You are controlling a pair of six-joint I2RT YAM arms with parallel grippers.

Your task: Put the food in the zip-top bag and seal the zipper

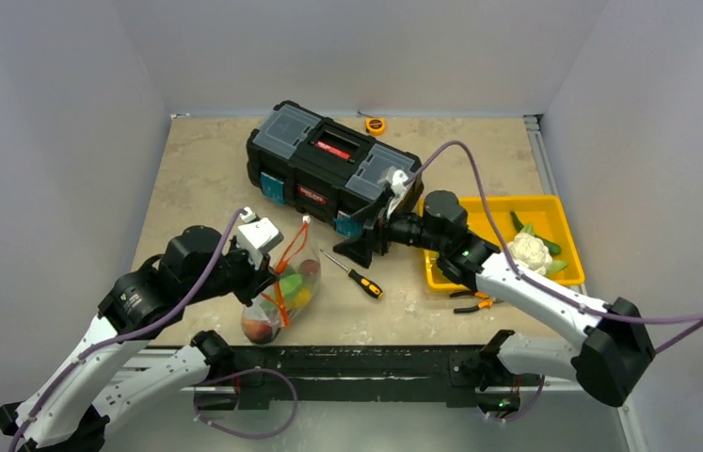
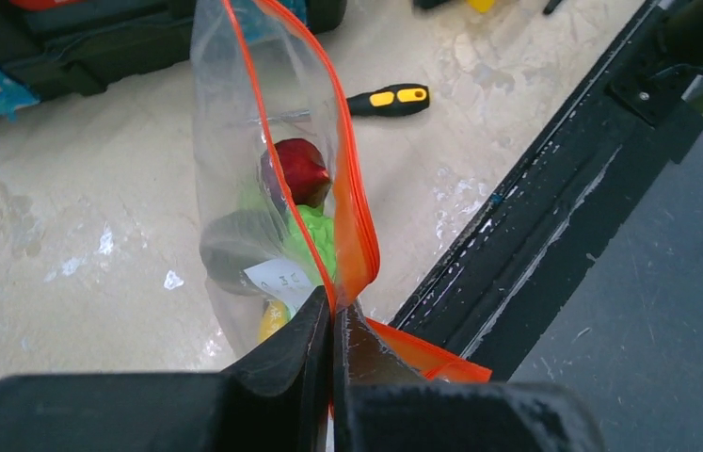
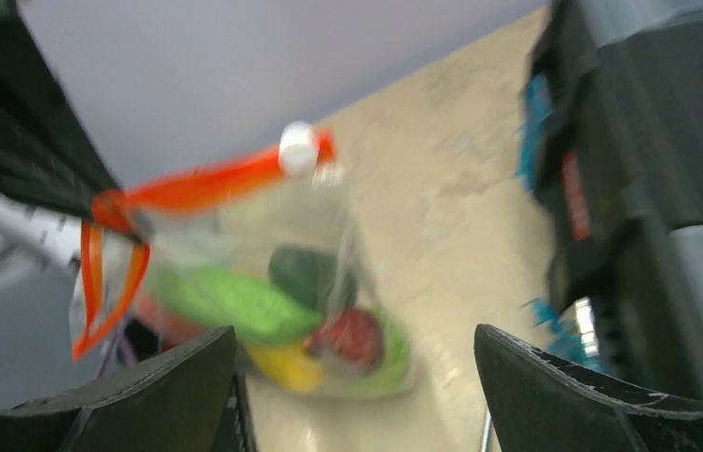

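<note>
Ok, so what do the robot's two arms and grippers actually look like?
The left arm and right arm have white shells and bulky black joints, each trailing a loose purple cable. The left gripper and right gripper have matte black wedge-shaped fingers.

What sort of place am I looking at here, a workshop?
Probably a robot test booth, not a workshop: plain grey walls box in one table, two robot arms are bolted to its near edge, and a toolbox sits near a bag of food.
</note>
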